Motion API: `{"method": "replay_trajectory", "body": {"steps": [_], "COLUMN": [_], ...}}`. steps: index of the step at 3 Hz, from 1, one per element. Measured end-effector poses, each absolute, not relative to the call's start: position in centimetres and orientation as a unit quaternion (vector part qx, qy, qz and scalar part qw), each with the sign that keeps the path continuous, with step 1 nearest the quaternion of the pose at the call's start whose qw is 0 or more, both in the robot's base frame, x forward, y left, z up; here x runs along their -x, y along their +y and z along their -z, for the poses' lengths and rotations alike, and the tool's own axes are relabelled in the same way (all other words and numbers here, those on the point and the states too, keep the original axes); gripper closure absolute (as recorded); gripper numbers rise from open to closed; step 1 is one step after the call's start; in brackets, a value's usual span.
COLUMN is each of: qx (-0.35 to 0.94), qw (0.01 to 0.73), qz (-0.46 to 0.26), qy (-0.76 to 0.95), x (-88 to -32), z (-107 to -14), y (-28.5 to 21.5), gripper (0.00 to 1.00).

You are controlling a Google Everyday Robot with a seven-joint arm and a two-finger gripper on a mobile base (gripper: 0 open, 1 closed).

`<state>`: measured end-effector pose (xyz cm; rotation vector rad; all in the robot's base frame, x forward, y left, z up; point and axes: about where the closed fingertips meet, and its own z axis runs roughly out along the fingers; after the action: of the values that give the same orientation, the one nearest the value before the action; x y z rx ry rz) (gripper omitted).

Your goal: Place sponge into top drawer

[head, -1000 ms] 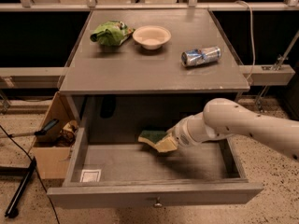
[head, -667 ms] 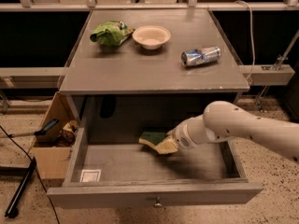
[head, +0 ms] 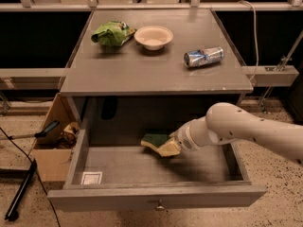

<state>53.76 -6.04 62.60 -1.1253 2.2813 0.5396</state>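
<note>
The top drawer (head: 156,197) stands pulled open under the grey table, with a round metal knob (head: 160,205) on its front and a white label (head: 92,177) on its floor at the front left. My gripper (head: 173,144) reaches in from the right and is letting go of the sponge (head: 156,142). The sponge has a dark green face over pale yellow foam. It hangs tilted just above the drawer floor, near the back middle. My white arm (head: 236,126) does not hide the gripper.
On the tabletop (head: 142,70) lie a light green snack bag (head: 111,33), a white bowl (head: 153,36) and a tipped can (head: 203,56). A cardboard box (head: 52,141) with tools stands left of the drawer. A black stand (head: 21,193) lies on the floor.
The arm and the sponge have sunk very slightly inside the drawer. Otherwise nothing has moved.
</note>
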Motion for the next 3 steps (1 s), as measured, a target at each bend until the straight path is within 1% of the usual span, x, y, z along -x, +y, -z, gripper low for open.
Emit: {"method": "replay_trajectory", "body": {"steps": [2,3], "qx": [0.417,0.417], "qw": [0.267,0.267], "qz": [-0.200,-0.200], "qy": [0.845,0.845], "x": [-53.76,-53.76], "z": [-62.60,-62.59], "y": [-6.04,-6.03], "gripper": [0.06,0.00]}}
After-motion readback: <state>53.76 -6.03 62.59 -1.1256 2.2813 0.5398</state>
